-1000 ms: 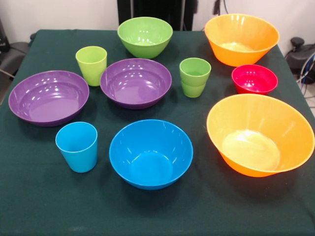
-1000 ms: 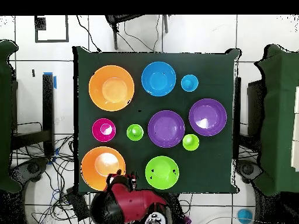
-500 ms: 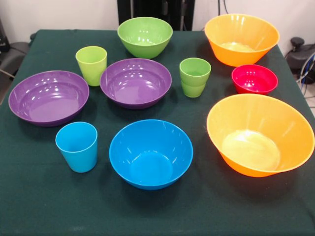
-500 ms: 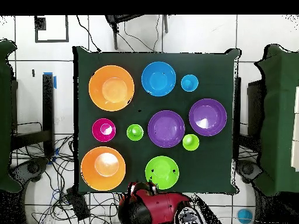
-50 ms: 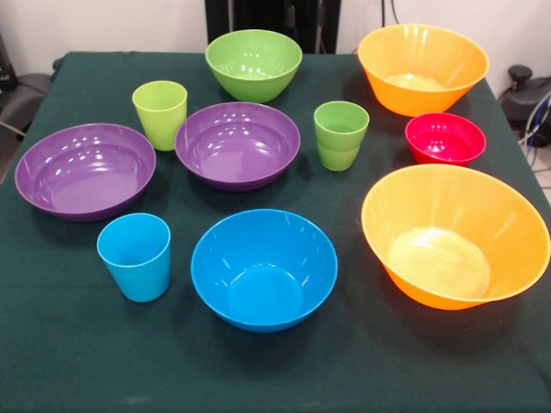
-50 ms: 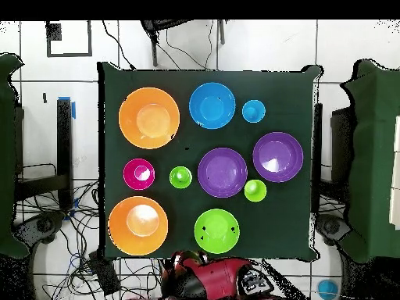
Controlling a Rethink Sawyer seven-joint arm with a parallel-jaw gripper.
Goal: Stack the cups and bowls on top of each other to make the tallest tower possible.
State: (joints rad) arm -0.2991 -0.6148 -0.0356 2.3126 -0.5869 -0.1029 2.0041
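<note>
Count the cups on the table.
3, all standing apart, none stacked: sky blue cup beside the blue bowl; yellow-green cup behind the purple bowls; ridged green cup near the red bowl.

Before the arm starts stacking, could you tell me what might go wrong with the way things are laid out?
The ridged green cup stands close beside the red bowl and a purple bowl, so reaching for it could nudge a neighbour. The bowls are glossy and wide, so a grip may slip.
</note>
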